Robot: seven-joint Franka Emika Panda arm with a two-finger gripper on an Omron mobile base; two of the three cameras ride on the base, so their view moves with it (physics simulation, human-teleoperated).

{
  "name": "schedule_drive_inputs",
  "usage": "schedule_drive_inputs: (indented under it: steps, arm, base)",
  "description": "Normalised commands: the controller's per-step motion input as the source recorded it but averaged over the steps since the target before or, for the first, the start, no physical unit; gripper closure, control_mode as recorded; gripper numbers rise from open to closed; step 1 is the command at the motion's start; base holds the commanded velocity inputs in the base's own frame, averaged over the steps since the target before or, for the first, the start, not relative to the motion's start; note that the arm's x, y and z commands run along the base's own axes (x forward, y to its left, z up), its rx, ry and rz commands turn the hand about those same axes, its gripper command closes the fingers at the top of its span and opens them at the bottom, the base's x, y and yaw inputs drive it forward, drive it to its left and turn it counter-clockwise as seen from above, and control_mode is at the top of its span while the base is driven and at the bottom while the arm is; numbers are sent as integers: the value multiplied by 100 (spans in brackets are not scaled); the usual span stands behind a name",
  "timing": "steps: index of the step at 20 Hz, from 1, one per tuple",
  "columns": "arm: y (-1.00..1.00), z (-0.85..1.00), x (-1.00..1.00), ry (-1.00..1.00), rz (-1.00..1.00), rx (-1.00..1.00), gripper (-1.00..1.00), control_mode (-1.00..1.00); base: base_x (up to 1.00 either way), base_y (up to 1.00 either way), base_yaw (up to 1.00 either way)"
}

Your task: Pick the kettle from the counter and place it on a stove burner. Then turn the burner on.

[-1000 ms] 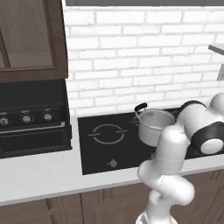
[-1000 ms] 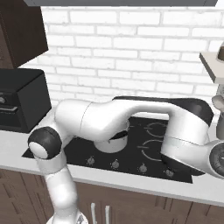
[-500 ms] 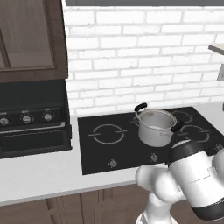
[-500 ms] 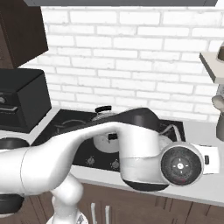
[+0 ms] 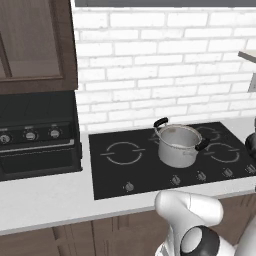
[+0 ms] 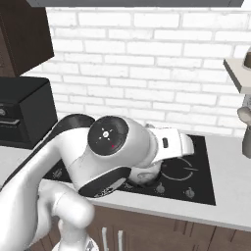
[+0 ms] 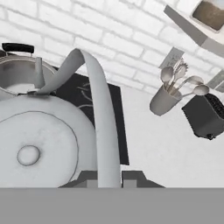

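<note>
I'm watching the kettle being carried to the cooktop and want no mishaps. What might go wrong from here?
1. The jaws pinch only the thin arched handle of the kettle, so it may swing or slip.
2. The steel pot already sits among the burner rings; the kettle could knock it, and the free left burner looks safer.

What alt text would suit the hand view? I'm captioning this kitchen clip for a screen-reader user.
The end effector is shut on the arched handle of the kettle, seen close from above. Behind it are a steel pot on the black cooktop, a white brick wall, and on the counter a utensil cup beside a black toaster.
</note>
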Motion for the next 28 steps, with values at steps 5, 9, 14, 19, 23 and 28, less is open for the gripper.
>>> schedule_drive_inputs:
  steps: [5,9,14,19,23,28]
  arm:
    - [100,42,4,10,0,-14,100,-100]
    - [100,56,6,4,0,-12,100,-100]
    - [97,39,28,2,0,-8,100,-100]
    - [71,10,51,0,0,2,100,-100]
    - [53,-8,73,2,0,11,100,-100]
    - [80,-14,76,27,0,0,100,-100]
  base:
    - [0,0,0]
    - [0,0,0]
    - [0,0,0]
    - [0,0,0]
    - [0,0,0]
    - [0,0,0]
